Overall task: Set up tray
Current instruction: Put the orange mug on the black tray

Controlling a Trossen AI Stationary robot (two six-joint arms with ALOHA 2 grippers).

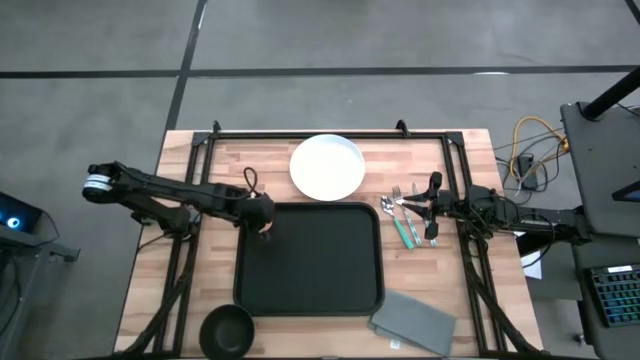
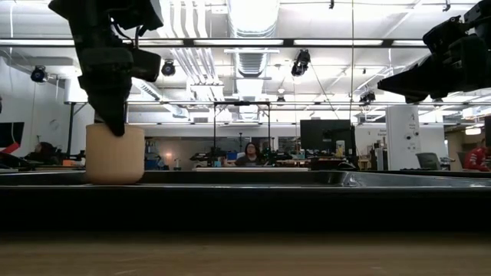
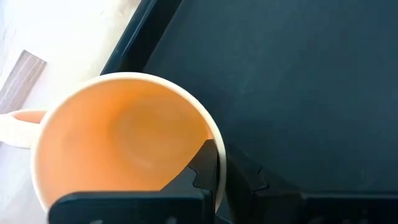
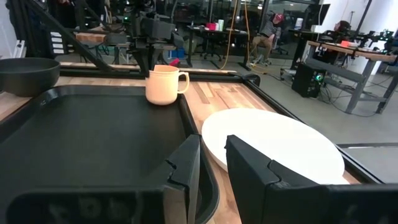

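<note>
A cream mug [image 3: 118, 143] with a peach-coloured inside stands upright in the far-left corner of the black tray [image 1: 310, 290]. In the low view the mug [image 2: 115, 157] sits under my left gripper [image 2: 115, 126], which comes down from above and is shut on its wall. My right gripper [image 4: 212, 162] is open and holds nothing. It hangs raised at the table's right side, over the teal-handled cutlery [image 1: 405, 222]. A white plate [image 1: 327, 166] lies on the table beyond the tray's far edge. My left gripper holds the mug by its rim wall [image 3: 217, 155], on the side away from the handle [image 3: 15, 124]. One finger [image 3: 199, 168] is inside the mug and the other [image 3: 245, 180] outside. The fingers point down from above. The mug stands upright with its base on the tray.
A black bowl [image 1: 226, 330] sits at the table's near edge, left of the tray's near-left corner. A folded grey napkin [image 1: 415, 322] lies off the tray's near-right corner. Most of the tray's floor [image 4: 93, 137] is bare. A black frame runs around the tabletop.
</note>
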